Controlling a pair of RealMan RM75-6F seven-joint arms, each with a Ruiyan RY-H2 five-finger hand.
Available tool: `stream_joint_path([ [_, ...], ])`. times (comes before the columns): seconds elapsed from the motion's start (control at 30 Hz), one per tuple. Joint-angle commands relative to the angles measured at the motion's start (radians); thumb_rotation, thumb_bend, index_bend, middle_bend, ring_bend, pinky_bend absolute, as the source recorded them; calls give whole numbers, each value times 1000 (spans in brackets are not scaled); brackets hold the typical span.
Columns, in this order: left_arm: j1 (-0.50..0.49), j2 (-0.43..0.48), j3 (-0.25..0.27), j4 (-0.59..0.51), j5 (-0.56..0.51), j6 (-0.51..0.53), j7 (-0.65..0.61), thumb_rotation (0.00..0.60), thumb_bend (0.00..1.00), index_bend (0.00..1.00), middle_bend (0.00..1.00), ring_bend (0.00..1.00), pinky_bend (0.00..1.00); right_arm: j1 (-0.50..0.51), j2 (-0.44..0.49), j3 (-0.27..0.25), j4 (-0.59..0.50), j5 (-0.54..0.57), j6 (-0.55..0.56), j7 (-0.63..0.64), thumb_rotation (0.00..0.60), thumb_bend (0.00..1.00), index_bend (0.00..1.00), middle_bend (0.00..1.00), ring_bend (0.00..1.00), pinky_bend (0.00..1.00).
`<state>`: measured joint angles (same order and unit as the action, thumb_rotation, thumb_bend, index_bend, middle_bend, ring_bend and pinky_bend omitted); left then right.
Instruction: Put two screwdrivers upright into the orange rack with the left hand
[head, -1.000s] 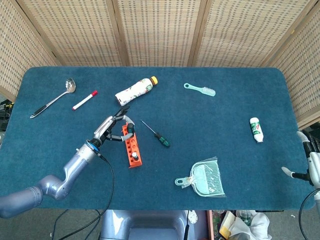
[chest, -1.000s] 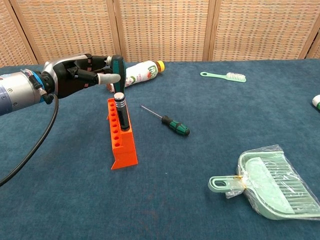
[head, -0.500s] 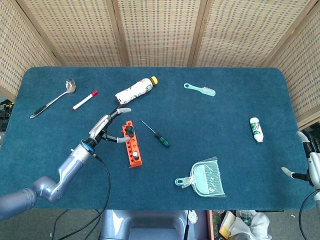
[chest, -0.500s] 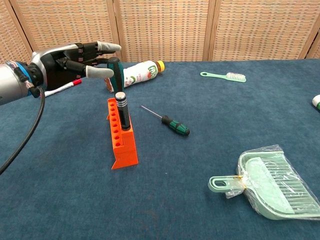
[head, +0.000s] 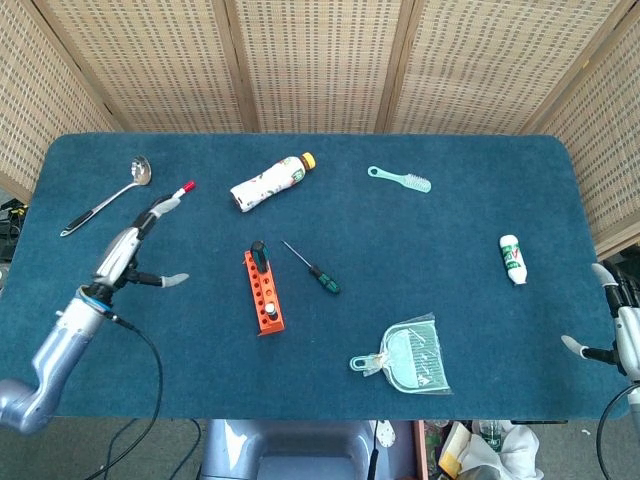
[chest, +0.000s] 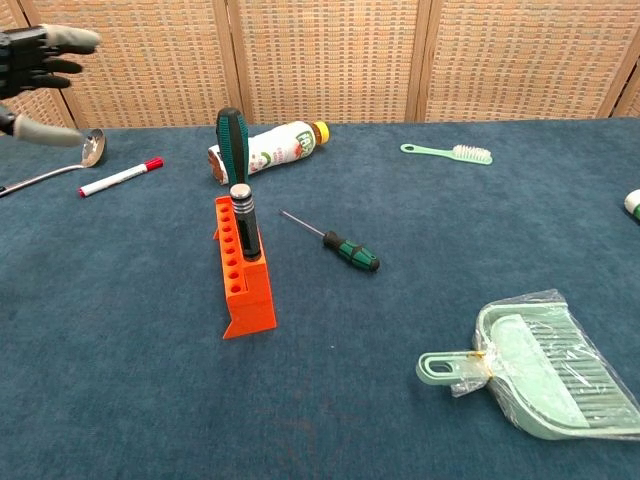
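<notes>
In the orange rack (chest: 245, 285), two screwdrivers (chest: 236, 170) stand upright; left hand (head: 140, 250), spread and empty, could topple them if it sweeps near.

Worktop (head: 470, 180) covered in blue cloth. Far left: ladle (head: 108, 199), red-capped marker (chest: 120, 177) beside it. Bottle (head: 270, 181) lying on its side, far centre. Green brush (head: 400, 179) further right. Small white bottle (head: 512, 259) near right edge. Wrapped green dustpan (head: 405, 358) at front.

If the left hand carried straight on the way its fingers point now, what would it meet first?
Probably the red marker: in the head view the open left hand points up-table toward it. The hand's height above the table is unclear, so it might pass over.
</notes>
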<state>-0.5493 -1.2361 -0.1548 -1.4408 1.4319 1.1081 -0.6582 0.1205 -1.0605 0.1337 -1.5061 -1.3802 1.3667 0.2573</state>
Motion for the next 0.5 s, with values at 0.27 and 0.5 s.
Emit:
stream_joint_path([
  [0.27,310,150,126,-122,-68,305,418,600,0,0,0,0,0,-8,-3,-5,-9,-17,23,-16,600,0,0,0,0,0],
  [0.5,349,161,126,-159,-55,346,479,600,0,0,0,0,0,-18,0,-8,-17,-28,46,-16,600,0,0,0,0,0],
])
